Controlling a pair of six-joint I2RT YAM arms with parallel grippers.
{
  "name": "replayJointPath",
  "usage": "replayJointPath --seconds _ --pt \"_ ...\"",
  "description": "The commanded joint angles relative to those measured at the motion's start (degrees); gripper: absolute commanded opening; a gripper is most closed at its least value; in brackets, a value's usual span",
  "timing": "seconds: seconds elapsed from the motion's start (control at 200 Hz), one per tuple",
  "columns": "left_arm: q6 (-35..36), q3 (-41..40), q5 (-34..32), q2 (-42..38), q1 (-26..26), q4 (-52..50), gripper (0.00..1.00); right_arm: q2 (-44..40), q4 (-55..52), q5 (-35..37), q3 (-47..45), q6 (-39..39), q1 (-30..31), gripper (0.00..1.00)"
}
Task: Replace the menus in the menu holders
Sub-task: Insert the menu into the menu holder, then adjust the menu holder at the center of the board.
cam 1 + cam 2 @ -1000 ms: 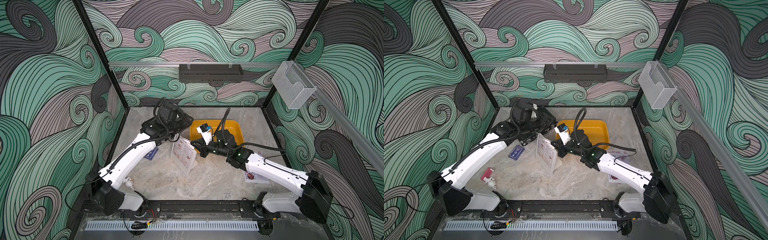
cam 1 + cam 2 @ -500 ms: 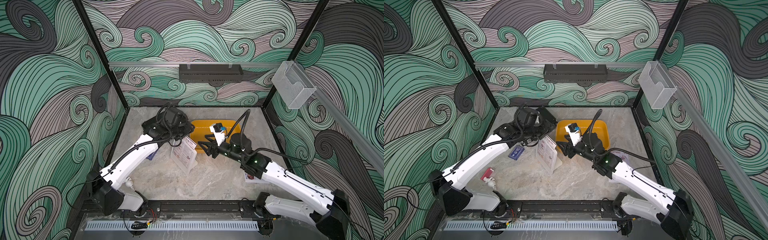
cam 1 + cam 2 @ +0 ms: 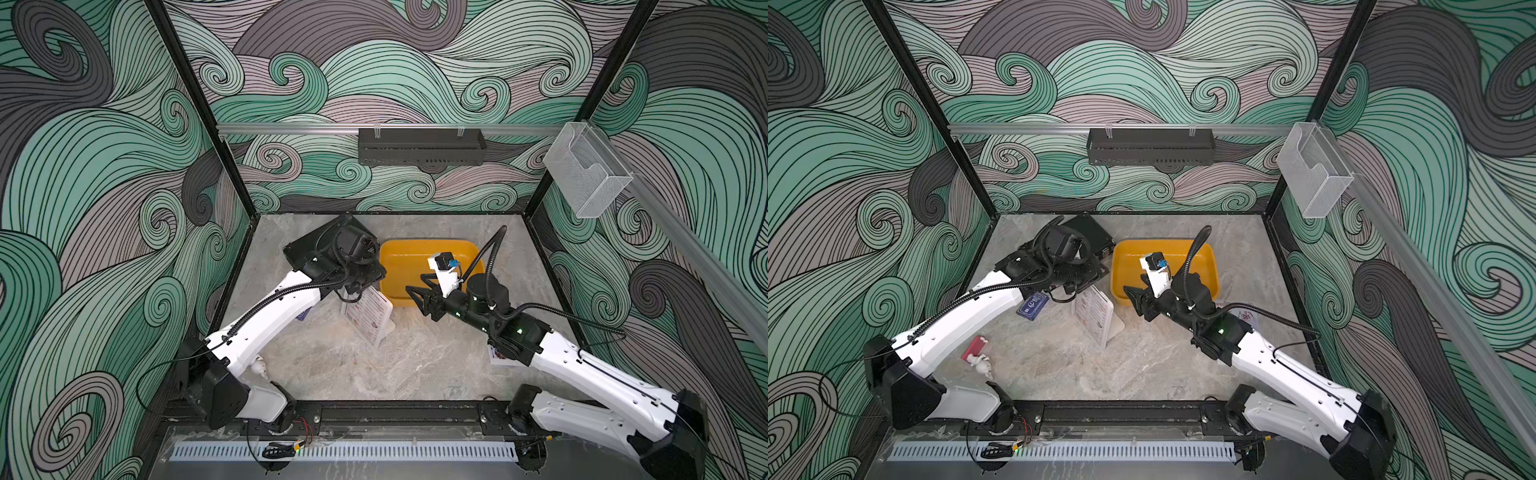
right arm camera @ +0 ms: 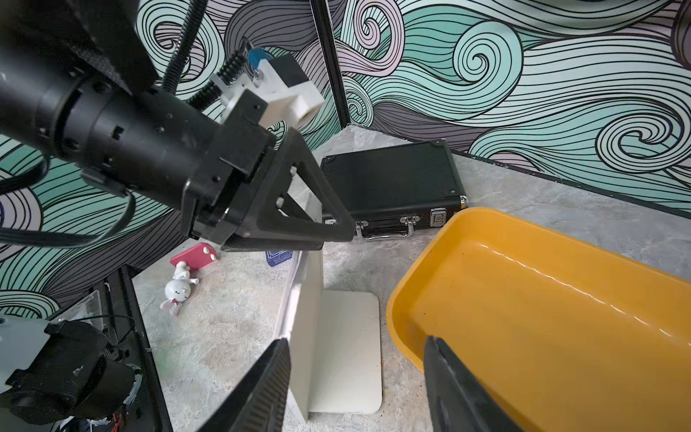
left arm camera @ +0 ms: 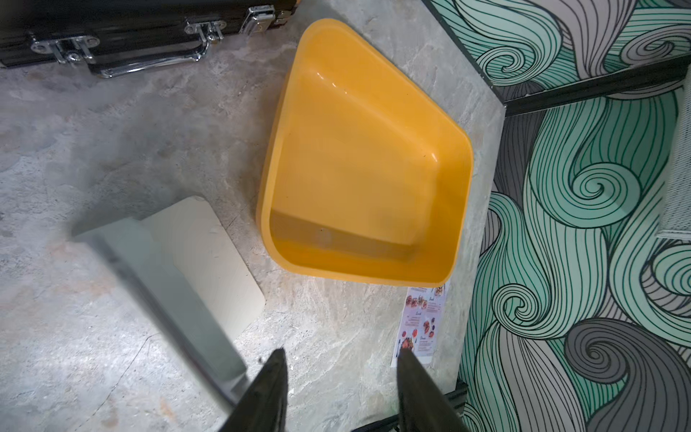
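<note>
The menu holder (image 3: 368, 318) (image 3: 1096, 318), a clear slanted stand with a white foot (image 4: 347, 348), stands mid-table with a menu with food photos showing in it. A second menu (image 5: 422, 325) (image 3: 1246, 316) lies flat on the table at the right, partly under my right arm. My left gripper (image 5: 341, 353) hovers at the holder's top edge, open, with the holder just outside one finger (image 5: 275, 377) and nothing between the jaws. My right gripper (image 4: 357, 355) (image 3: 417, 295) is open and holds nothing, a short way right of the holder, over its foot and the tub's rim.
A yellow tub (image 3: 415, 249) sits behind the holder, with a black case (image 4: 392, 183) at the back left. A small blue card (image 3: 1032, 305) and a red-and-white toy figure (image 3: 978, 355) lie on the left. A clear box (image 3: 586, 174) and a black rack (image 3: 419, 145) hang on the walls.
My right gripper has gone from shut to open and drawn back to the right, away from the holder. My left gripper has moved down and slightly back over the holder's top.
</note>
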Motion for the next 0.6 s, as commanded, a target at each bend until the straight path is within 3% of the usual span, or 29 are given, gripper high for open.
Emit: replayJointPath --seconds 0.0,0.125,0.27,0.415,0.595 --pt "1.22 0.08 -0.4 -0.01 -0.62 -1.91 0.47 -1.03 -0.23 0.77 -0.61 0.54 -0.23 0.61" --pt "3.01 0.32 0.31 -0.08 -0.74 -1.39 0.46 -1.52 -1.05 -1.04 -0.54 0.83 -0.24 0.64" --pt "5.8 0.38 -3.21 -2.89 -0.76 1.76 0.47 -1.66 -2.6 -10.08 -0.75 2.17 -0.11 0.66" --pt "9.74 -2.14 -14.71 -8.56 -0.6 5.1 0.49 2.26 -2.35 -16.71 -1.75 4.9 1.36 0.71" --pt "8.44 -11.83 -25.37 -17.98 2.33 6.91 0.5 10.62 1.26 -17.0 -0.57 5.77 2.83 0.71"
